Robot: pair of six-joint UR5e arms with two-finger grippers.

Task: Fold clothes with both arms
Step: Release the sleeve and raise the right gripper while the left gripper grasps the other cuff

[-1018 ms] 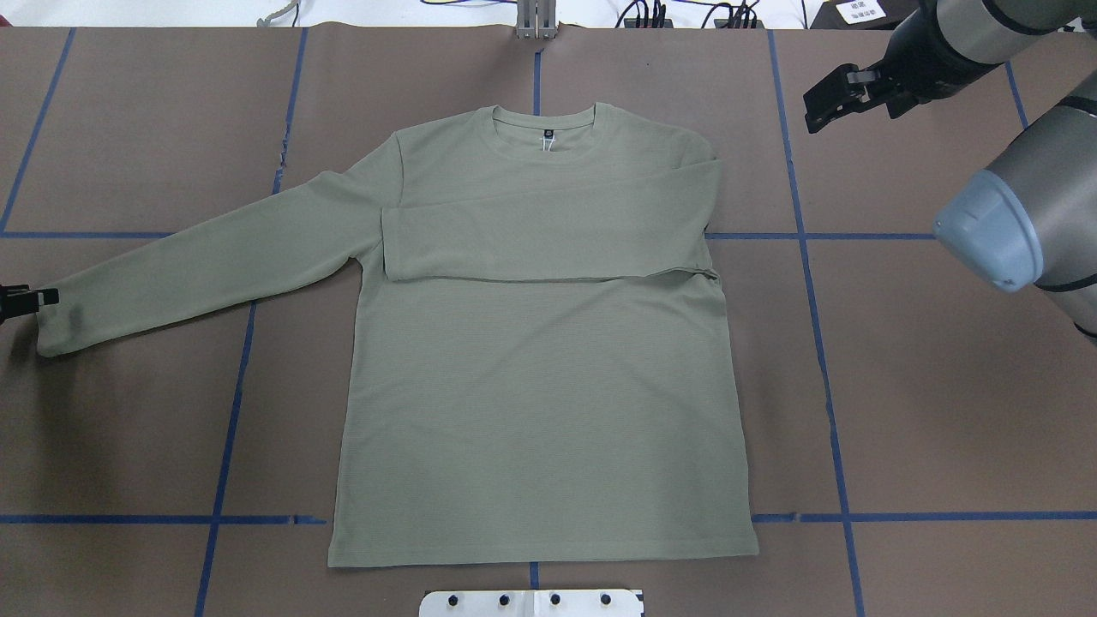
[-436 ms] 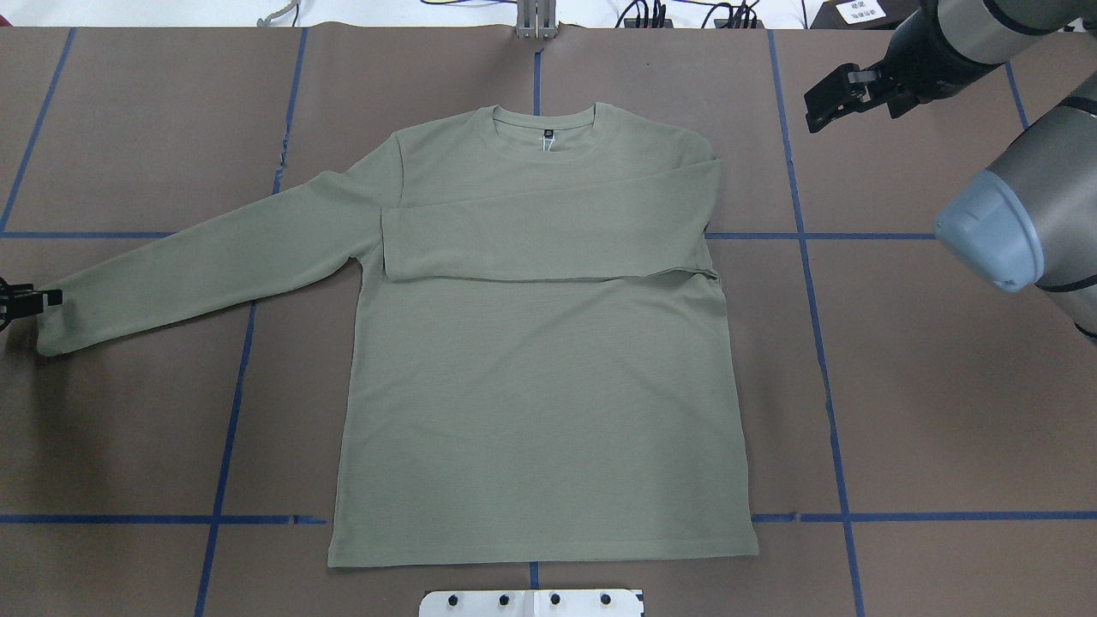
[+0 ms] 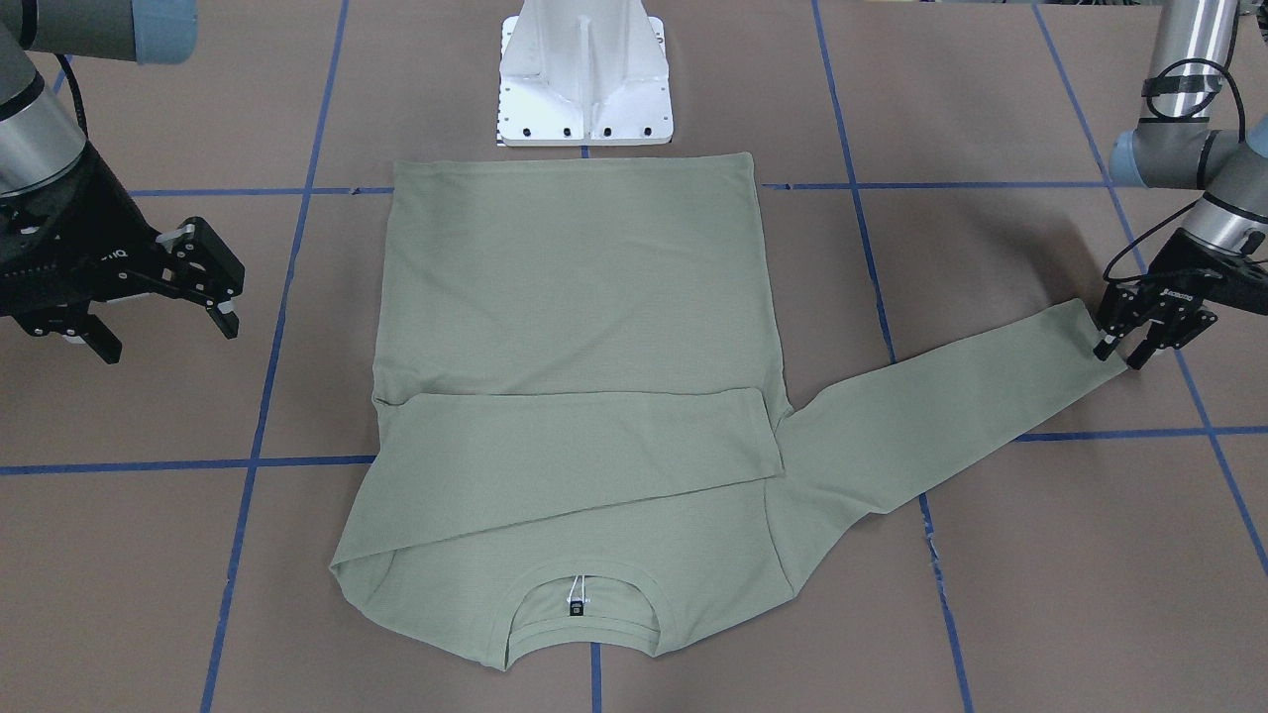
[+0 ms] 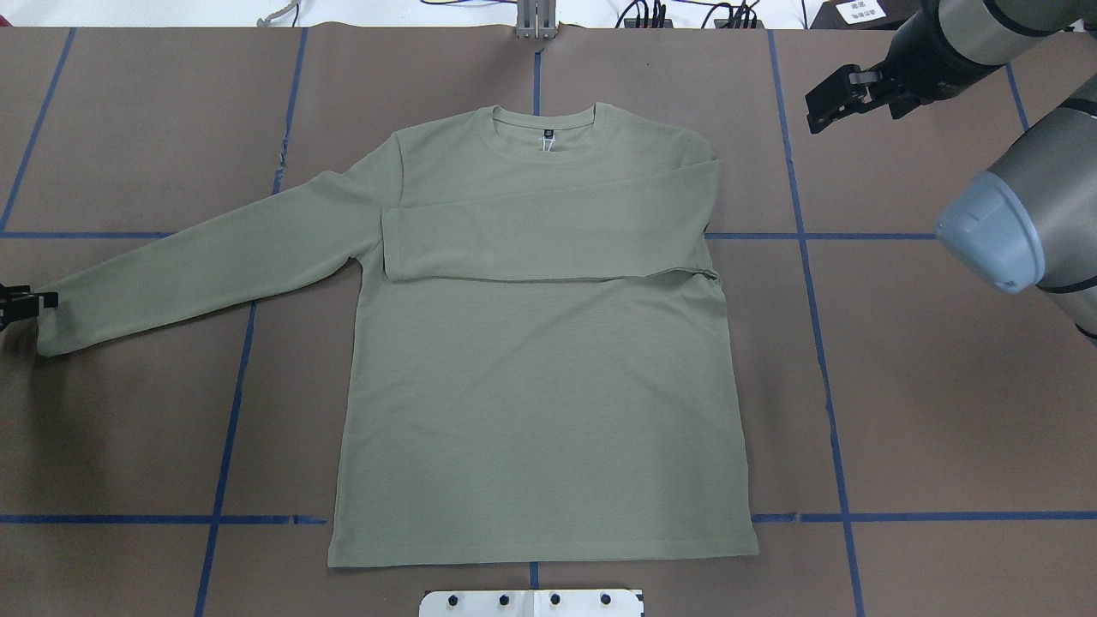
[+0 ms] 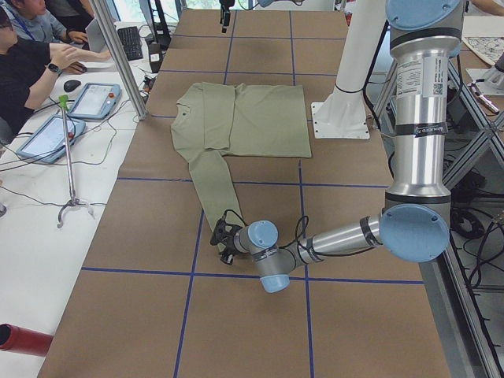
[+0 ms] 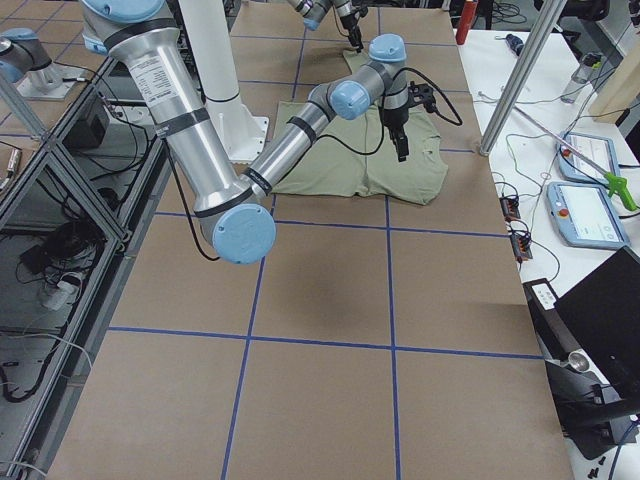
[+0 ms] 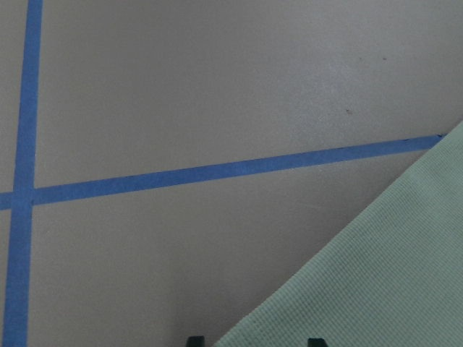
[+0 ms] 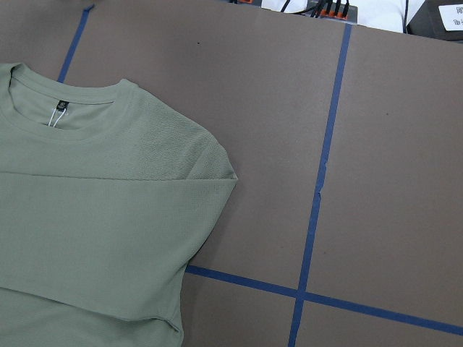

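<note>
At your left claw (image 3: 1117,355), parted astride the cuff (image 3: 1085,327), the sleeve (image 3: 941,416) stretches toward the shirt (image 3: 575,297); right claw (image 3: 170,337) gapes, distant.

The pale sage-green long-sleeved knit shirt (image 4: 540,411) is matt cloth with a fine ribbed weave. The brown tabletop (image 4: 943,386) looks like dull, smooth paper, crossed by strips of blue tape (image 4: 820,343). The silver-grey tubular right arm (image 6: 170,95) is satin metal and its light-blue joint cap (image 4: 986,231) is smooth. The black two-finger right tool (image 3: 168,339) is matt, the white pedestal base (image 3: 584,69) glossy painted metal
</note>
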